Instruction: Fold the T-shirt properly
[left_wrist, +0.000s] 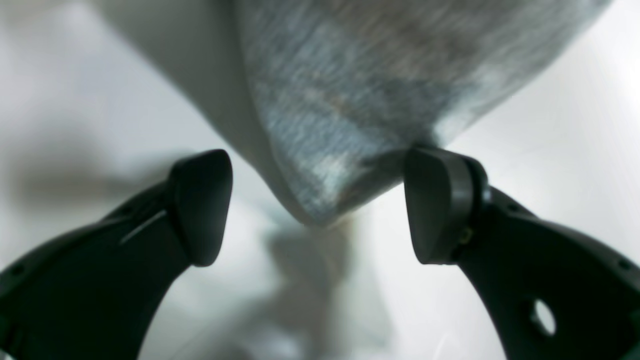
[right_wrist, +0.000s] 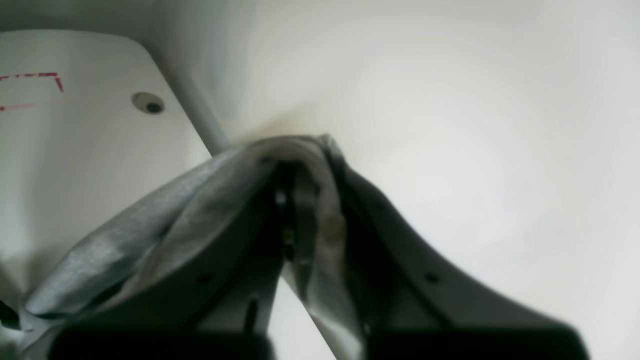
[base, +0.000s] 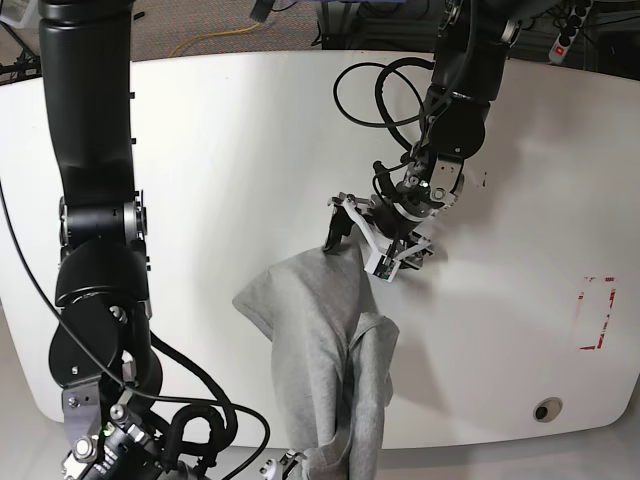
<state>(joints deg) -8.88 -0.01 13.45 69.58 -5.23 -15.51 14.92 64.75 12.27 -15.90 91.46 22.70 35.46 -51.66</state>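
Observation:
The light grey T-shirt (base: 310, 330) hangs in a long bunched drape from the bottom of the base view up to mid-table. My right gripper (right_wrist: 300, 155) is shut on a fold of the T-shirt (right_wrist: 100, 260), held high above the table's front edge; in the base view it barely shows at the bottom edge. My left gripper (base: 355, 245) is open at the shirt's far end. In the left wrist view a pointed corner of the T-shirt (left_wrist: 340, 100) dips between the spread fingers of the left gripper (left_wrist: 320, 200), and the right fingertip (left_wrist: 435, 200) touches the cloth's edge.
The white table (base: 220, 150) has a red tape mark (base: 598, 312) and a round hole (base: 545, 408) near its front right corner; both also show in the right wrist view. Black cables (base: 365, 90) loop beside the left arm. A power strip (base: 565, 35) lies beyond the far edge.

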